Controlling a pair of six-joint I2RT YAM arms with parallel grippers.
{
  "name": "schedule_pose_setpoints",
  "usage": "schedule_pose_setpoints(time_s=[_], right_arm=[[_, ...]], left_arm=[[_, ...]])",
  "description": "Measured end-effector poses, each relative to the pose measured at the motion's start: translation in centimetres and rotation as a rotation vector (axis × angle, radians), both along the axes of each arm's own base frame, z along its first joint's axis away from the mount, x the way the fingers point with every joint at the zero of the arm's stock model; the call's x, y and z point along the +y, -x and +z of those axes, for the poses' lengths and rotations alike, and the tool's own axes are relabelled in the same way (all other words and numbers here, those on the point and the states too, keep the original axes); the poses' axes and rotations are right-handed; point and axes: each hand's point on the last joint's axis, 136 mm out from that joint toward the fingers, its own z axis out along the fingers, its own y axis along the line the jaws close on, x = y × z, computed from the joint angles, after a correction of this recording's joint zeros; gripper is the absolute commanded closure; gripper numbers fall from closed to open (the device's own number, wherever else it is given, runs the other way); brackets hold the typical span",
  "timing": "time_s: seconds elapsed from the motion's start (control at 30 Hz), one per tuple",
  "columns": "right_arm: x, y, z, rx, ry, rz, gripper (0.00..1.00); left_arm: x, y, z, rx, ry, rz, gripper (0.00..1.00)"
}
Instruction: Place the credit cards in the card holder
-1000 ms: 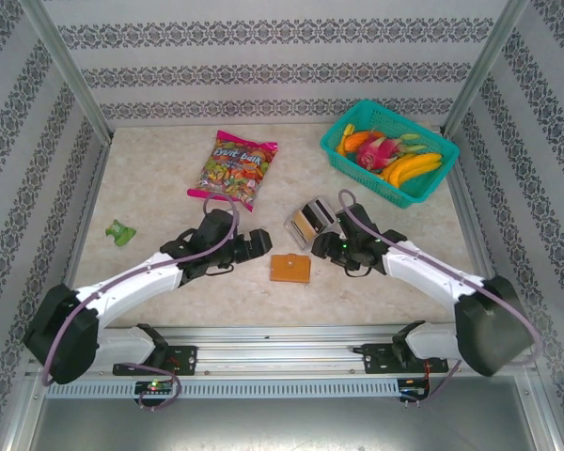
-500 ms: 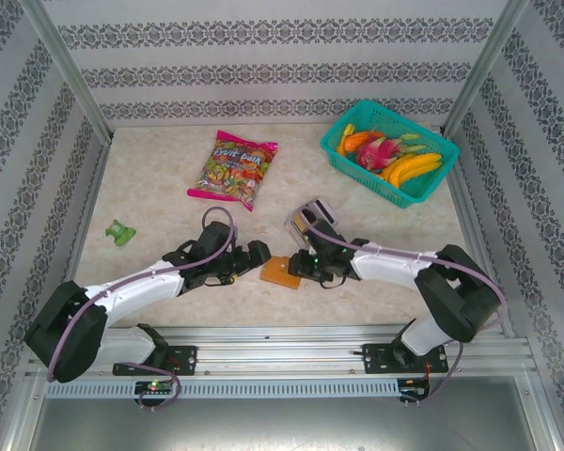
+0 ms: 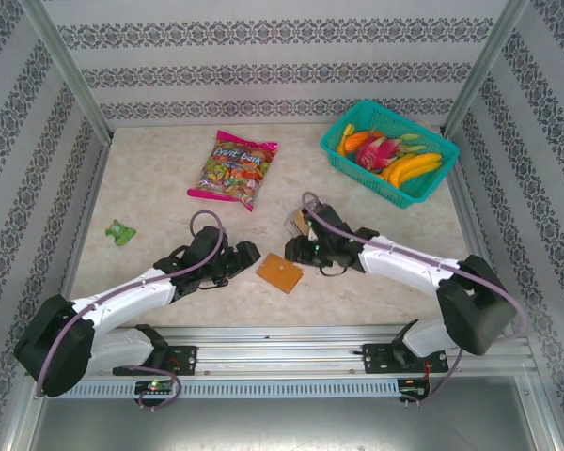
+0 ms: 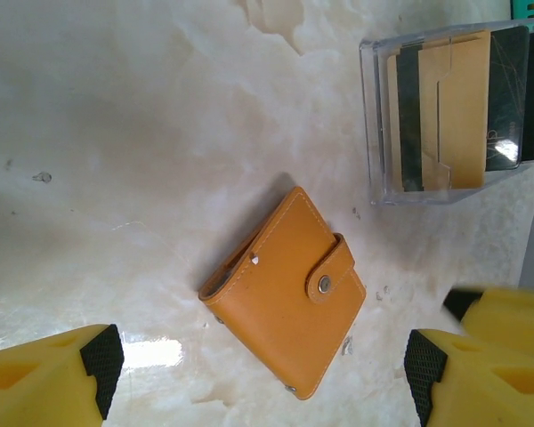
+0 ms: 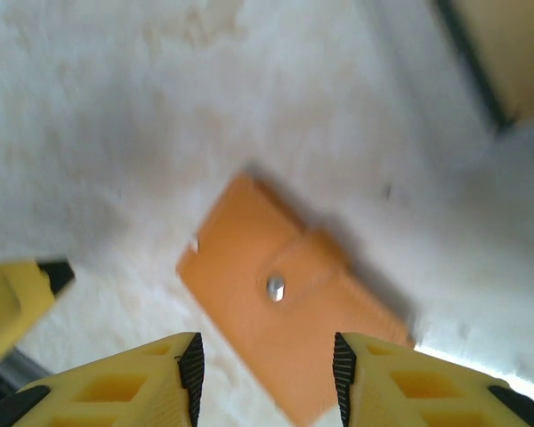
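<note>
Table (image 3: 150,188), pale and marbled, carries everything. A teal basket (image 3: 346,124) of fruit sits far right, and a bright snack bag (image 3: 233,169) lies far centre. Both arms reach toward the near middle. The left gripper (image 4: 262,360) has its jaws wide apart, holding nothing. The right gripper (image 5: 265,356) hovers over the wallet (image 4: 285,289), jaws also apart. A clear tray (image 4: 378,133) lies just beyond the wallet. The orange wallet lies flat between the grippers, folded, tab snapped. Black and tan cards (image 4: 458,116) stand in the tray.
</note>
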Motion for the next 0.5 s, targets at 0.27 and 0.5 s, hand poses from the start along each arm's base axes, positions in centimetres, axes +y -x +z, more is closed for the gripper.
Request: schedule_pose_setpoints(time_s=[0.27,0.5], right_arm=[[-0.1,0.1,-5.7,0.121,0.069,0.052,0.59],[1.2,3.9,-6.6,0.125,0.029,0.105,0.73]], left_arm=[[-0.9,0.3,-2.4,0.090,-0.011,-0.033,0.31],[-2.5,0.2,-3.8,0.154,0.015,-0.080,0.40]])
